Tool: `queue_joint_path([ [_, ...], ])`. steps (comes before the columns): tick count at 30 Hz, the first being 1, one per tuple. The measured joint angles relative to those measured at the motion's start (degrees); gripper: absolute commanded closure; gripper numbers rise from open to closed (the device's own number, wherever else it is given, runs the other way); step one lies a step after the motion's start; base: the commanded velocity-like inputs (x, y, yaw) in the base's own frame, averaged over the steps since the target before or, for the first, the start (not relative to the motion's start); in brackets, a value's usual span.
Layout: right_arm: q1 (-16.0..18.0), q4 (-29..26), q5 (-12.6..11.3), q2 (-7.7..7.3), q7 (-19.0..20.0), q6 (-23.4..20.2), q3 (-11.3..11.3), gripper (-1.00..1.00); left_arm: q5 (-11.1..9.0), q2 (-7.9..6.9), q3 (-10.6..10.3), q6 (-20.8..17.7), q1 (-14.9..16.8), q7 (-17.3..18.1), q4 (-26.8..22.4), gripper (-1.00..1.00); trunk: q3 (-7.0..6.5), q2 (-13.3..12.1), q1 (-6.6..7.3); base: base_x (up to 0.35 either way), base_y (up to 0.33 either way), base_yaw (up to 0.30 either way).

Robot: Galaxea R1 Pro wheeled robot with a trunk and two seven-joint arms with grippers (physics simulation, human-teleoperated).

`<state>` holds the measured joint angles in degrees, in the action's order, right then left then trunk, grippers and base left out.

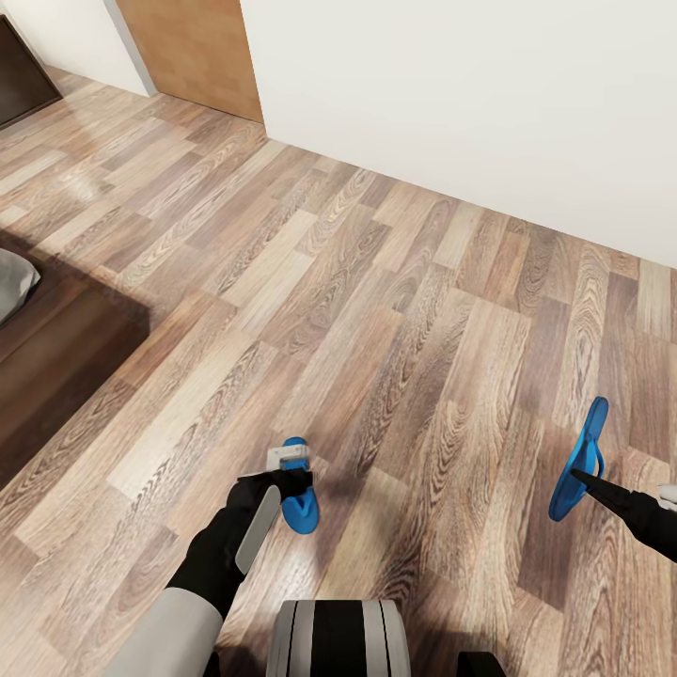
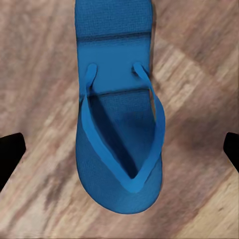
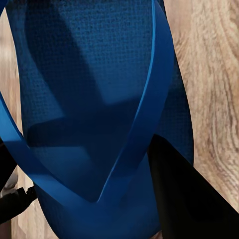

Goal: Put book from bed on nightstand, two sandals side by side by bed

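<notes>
The left pincer (image 1: pixel 287 475) hung spread wide and empty directly over one sandal (image 1: pixel 299 495). In its wrist view the two black fingers (image 2: pixel 10 154) stood at the picture's opposite edges with that sandal (image 2: pixel 119 114) flat on the floor between them, straps up, its long axis running across the line from finger to finger. By that lie, a straight descent would likely bring the fingers down on either side of the sole's width.

The right pincer (image 1: pixel 590 481) was closed on the other sandal (image 1: pixel 579 461), which hung on edge above the floor (image 1: pixel 395 282), well apart from the first. Its wrist view showed a black finger (image 3: pixel 189 199) pressed against the blue sole (image 3: pixel 94 99) beside the strap; the second finger was mostly hidden behind the sandal.

To the left, a corner of the bed (image 1: pixel 14 282) with its dark frame was cut off by the picture's edge. The left arm was nearer it. The lower sandal's middle was covered by the left pincer in the head view.
</notes>
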<state>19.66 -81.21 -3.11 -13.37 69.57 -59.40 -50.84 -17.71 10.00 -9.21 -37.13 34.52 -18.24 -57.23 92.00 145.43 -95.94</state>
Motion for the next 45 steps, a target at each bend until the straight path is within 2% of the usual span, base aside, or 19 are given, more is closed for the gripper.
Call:
queue_joint_path([
  [4,0.0,0.0,0.0,-0.01,0.02,0.0,0.0,1.0,-3.47,0.0,-0.04,-0.01,0.0,-1.35,-0.01,-1.0,0.0,0.0,0.0,0.0,0.0,0.0],
  [8,0.0,0.0,0.0,-0.03,0.03,0.0,0.0,1.0,-4.88,0.0,-0.11,0.0,0.0,-1.46,0.01,-1.0,0.0,0.0,0.0,0.0,0.0,0.0],
  [12,0.0,0.0,0.0,-0.01,0.02,0.0,0.0,1.0,-5.24,0.0,-0.13,-0.01,0.0,-1.38,0.02,-1.0,0.0,0.0,0.0,0.0,0.0,0.0],
  [29,0.0,0.0,0.09,0.01,0.06,0.05,0.0,1.0,-5.43,0.0,-0.21,-0.01,0.0,-1.37,0.0,-1.0,3.76,0.23,-0.44,0.0,0.0,0.0],
  [45,0.0,0.0,0.0,0.0,0.02,0.0,0.0,1.0,-5.36,0.0,-0.31,0.03,0.0,-1.36,-0.01,-1.0,3.77,0.23,-0.43,0.063,0.0,0.0],
])
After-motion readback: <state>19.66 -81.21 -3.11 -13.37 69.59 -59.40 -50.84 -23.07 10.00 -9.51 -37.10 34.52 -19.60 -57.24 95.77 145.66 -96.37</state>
